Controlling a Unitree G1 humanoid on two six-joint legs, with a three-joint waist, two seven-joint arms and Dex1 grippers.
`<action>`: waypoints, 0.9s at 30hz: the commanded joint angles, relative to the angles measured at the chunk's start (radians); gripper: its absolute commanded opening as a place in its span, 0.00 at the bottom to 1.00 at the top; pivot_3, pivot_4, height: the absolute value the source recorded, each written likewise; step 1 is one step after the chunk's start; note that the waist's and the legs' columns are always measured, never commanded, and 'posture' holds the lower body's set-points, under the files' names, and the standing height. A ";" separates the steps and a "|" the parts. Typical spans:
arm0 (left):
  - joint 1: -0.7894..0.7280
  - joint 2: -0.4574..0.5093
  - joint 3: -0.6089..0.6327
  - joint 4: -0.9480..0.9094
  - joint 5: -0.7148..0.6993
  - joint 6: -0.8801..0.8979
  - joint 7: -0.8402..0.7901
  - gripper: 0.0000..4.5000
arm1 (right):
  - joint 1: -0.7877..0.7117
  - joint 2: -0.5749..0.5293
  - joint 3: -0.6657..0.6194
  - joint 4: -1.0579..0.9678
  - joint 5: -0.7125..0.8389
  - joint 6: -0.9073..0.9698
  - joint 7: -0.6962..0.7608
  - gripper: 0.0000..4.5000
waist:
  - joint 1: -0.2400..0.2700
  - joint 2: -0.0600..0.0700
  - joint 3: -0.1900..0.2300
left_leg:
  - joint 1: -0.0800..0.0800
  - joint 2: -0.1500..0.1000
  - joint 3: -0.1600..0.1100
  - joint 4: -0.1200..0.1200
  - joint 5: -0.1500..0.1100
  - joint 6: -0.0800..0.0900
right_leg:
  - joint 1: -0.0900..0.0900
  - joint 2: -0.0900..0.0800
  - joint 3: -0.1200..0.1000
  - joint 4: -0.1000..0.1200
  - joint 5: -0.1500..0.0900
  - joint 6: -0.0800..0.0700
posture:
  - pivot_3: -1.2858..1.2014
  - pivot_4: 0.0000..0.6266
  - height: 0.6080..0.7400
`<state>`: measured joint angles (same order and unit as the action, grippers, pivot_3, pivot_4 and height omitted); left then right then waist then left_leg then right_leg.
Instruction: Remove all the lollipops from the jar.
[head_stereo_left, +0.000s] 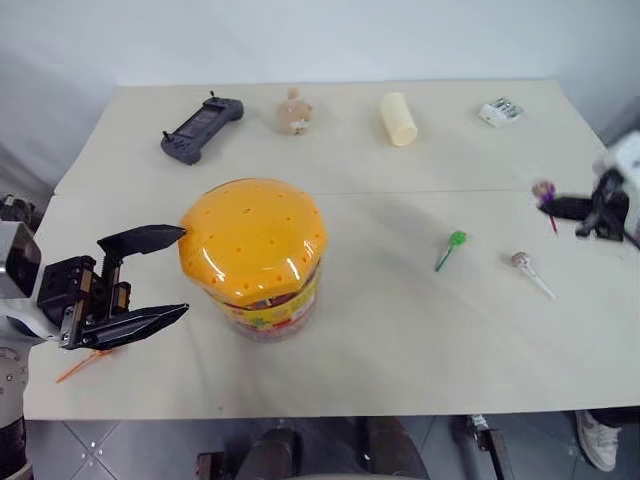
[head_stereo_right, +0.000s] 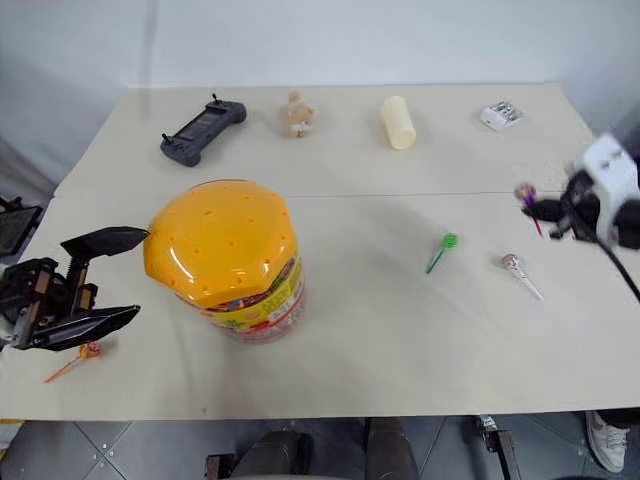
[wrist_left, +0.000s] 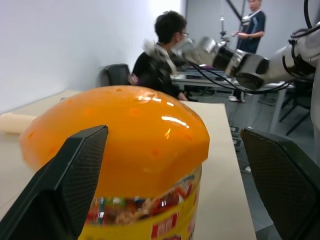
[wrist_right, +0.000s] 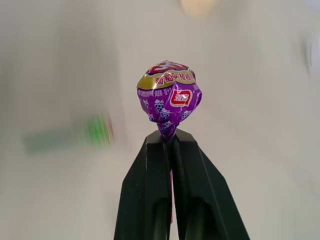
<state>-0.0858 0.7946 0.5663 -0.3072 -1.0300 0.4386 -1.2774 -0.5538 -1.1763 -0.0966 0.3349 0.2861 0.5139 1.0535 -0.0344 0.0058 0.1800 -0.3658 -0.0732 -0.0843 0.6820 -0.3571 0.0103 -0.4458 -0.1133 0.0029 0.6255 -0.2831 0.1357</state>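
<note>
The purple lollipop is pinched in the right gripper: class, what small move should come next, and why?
Probably lower it and release. The right gripper is shut on the purple lollipop above the table, near the green lollipop and pinkish-white lollipop already lying there.

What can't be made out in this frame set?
- Jar contents: the orange lid and label cover them in the head views; the left wrist view gives a blurred strip, so no count.
- Orange lollipop: partly under the left gripper.
- Purple lollipop stick: partly hidden between the right gripper's shut fingers.
- White box: too small to identify.
</note>
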 joint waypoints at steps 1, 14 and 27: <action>0.014 0.033 -0.002 0.003 0.014 0.017 -0.008 1.00 | 0.123 -0.033 -0.029 -0.013 -0.075 -0.018 -0.059 0.01 | 0.004 0.000 0.000 | 0.001 0.000 0.000 0.000 0.000 0.000 | 0.000 0.000 0.001 0.000 0.000 0.000 | 0.52 0.24 1.00; 0.020 0.072 0.044 0.040 0.066 0.006 0.044 1.00 | 0.320 0.003 -0.144 0.063 -0.089 -0.205 -0.053 0.54 | 0.021 0.002 -0.001 | 0.004 -0.001 0.003 0.000 0.000 0.001 | 0.002 0.001 0.004 -0.002 0.000 0.000 | 0.52 0.24 1.00; 0.152 0.087 0.169 0.305 0.275 -0.142 0.063 1.00 | 0.287 0.255 -0.378 -0.448 0.536 -0.285 0.278 0.99 | 0.023 0.002 -0.001 | 0.009 0.004 0.005 -0.002 -0.002 -0.001 | 0.005 0.003 0.004 -0.004 0.000 0.000 | 0.52 0.24 1.00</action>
<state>0.0698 0.8694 0.6748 -0.0147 -0.7632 0.3240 -1.2142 -0.2667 -0.9315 -0.4757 0.0221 0.7555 0.2148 1.3395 -0.0113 0.0076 0.1795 -0.3571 -0.0694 -0.0795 0.6802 -0.3595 0.0098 -0.4410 -0.1104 0.0070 0.6215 -0.2829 0.1361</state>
